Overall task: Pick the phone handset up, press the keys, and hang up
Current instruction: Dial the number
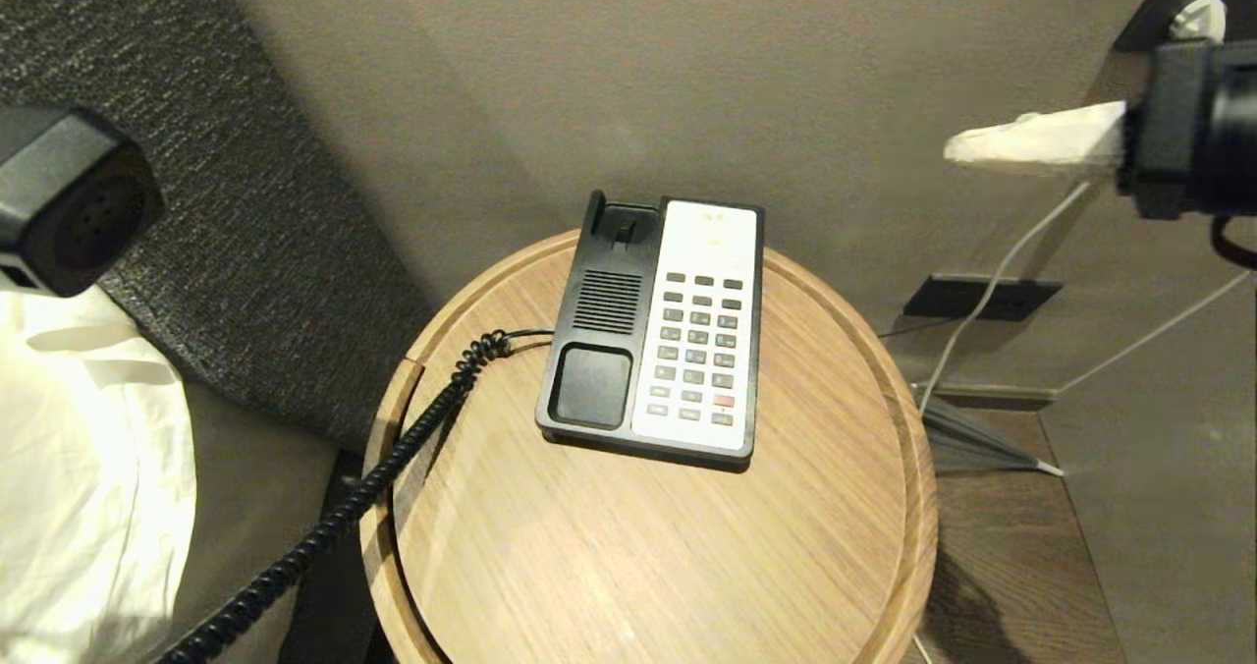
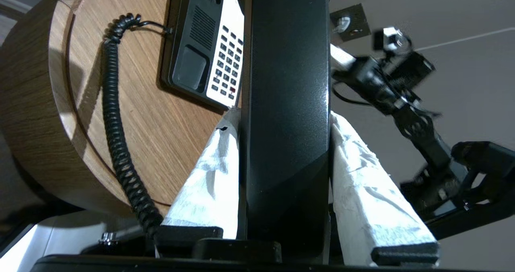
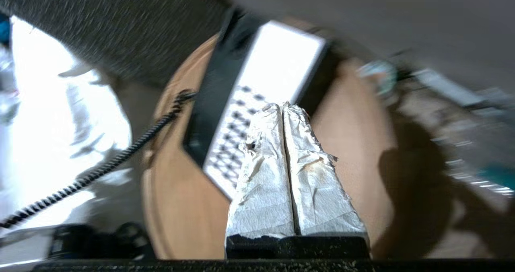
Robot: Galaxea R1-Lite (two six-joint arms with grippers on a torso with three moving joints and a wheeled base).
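The round pale-wood surface [image 1: 628, 546] carries the black-and-white phone base [image 1: 653, 335], its white keypad panel [image 1: 699, 345] on the robot's right half and the empty black cradle on the left. Beside the surface on the left lie white bedding [image 1: 88, 487] and a dark textured headboard [image 1: 245, 202].

The long black plastic phone handset [image 2: 287, 103] is off the base, raised at the left edge of the head view with its perforated end facing the camera. The left claw [image 2: 283, 119] is grasping it, paper-wrapped fingers [image 2: 362, 175] pressed against both long sides, the handset's long axis running straight out between them. Its black coiled cord [image 1: 393, 458] trails over the surface's rim to the base.

The right claw [image 3: 283, 111] hangs high on the right, well apart from the base, clenched on nothing, its wrapped tips together like one pointer. The keypad lies below and to its left; it is clearly the nearer arm for pressing keys. Nothing stands between the tips and the keys; the cord stays on the far side.
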